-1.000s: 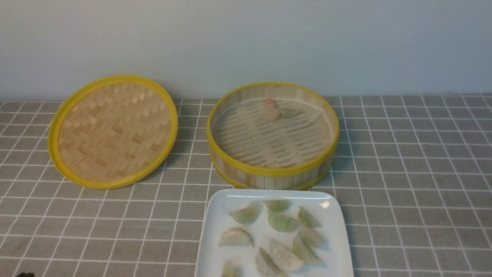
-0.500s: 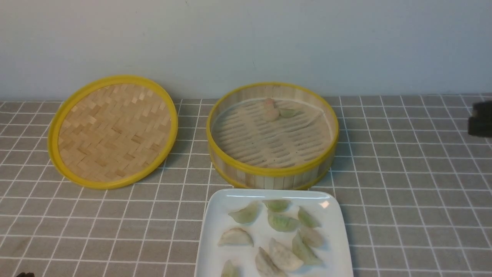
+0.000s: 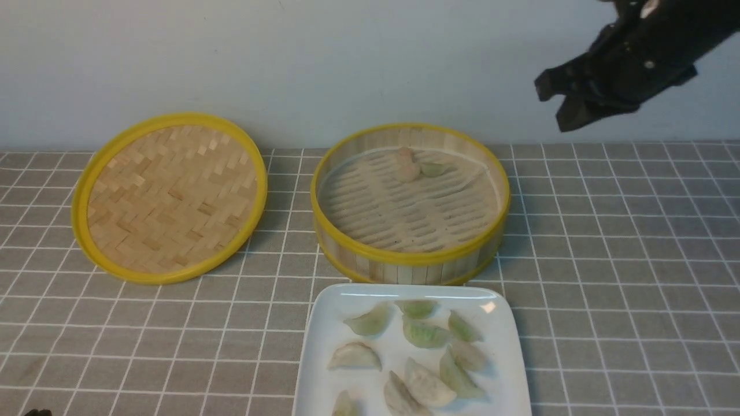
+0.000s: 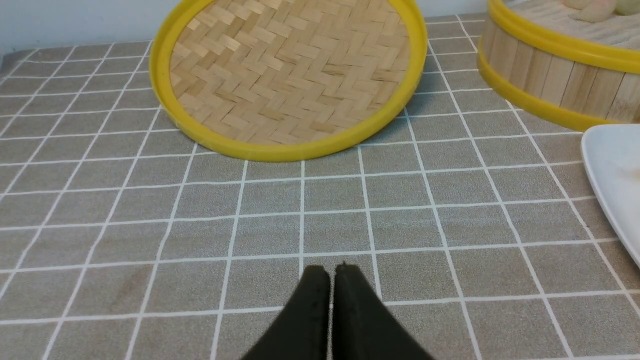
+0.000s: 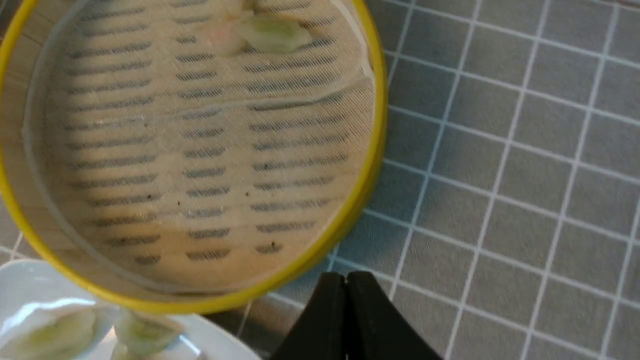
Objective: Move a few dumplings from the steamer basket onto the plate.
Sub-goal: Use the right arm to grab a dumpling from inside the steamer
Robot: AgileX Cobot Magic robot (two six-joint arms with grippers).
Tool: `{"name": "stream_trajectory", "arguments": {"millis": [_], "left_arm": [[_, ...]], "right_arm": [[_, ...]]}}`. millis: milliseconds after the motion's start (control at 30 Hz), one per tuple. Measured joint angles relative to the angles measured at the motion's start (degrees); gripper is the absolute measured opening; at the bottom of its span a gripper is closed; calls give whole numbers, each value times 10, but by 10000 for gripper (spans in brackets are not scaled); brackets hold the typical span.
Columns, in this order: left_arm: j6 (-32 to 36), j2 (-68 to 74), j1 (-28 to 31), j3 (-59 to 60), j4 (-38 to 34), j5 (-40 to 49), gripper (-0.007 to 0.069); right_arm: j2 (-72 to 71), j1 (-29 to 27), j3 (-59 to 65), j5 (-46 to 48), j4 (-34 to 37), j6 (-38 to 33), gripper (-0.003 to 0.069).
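The steamer basket [image 3: 410, 257] stands mid-table and holds one pale green dumpling [image 3: 435, 169] beside a lumpy pinkish piece [image 3: 406, 163] at its far side. Just in front of it, the white plate [image 3: 326, 326] carries several dumplings [image 3: 425, 334]. My right gripper [image 3: 550, 104] hangs high to the right of the basket, shut and empty. In the right wrist view it [image 5: 346, 276] sits outside the basket's rim [image 5: 320, 252], and the dumpling [image 5: 275, 34] lies across the basket. My left gripper [image 4: 330, 271] is shut and empty, low over the cloth near the lid.
The flat woven lid [image 3: 170, 196] lies tilted to the left of the basket, also seen close in the left wrist view as the lid [image 4: 290, 75]. A grey checked cloth [image 3: 624, 260] covers the table. A pale wall [image 3: 347, 58] stands right behind.
My right arm has come in from the right edge to the upper right of the front view. The dumplings, basket and plate have not moved.
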Motion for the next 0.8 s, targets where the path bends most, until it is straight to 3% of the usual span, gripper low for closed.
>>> {"name": "stream_trajectory", "arguments": {"millis": [367,533,800], "left_arm": [[0,0,0,0,0,0,-5],[0,0,0,0,0,0,-5],[0,0,0,0,0,0,-5]], "right_arm": [[272,40,-333,37,-2,-17,20],[358,52,-434,40,-1,-26,106],[407,54,-445,41,12,-41,262]]}}
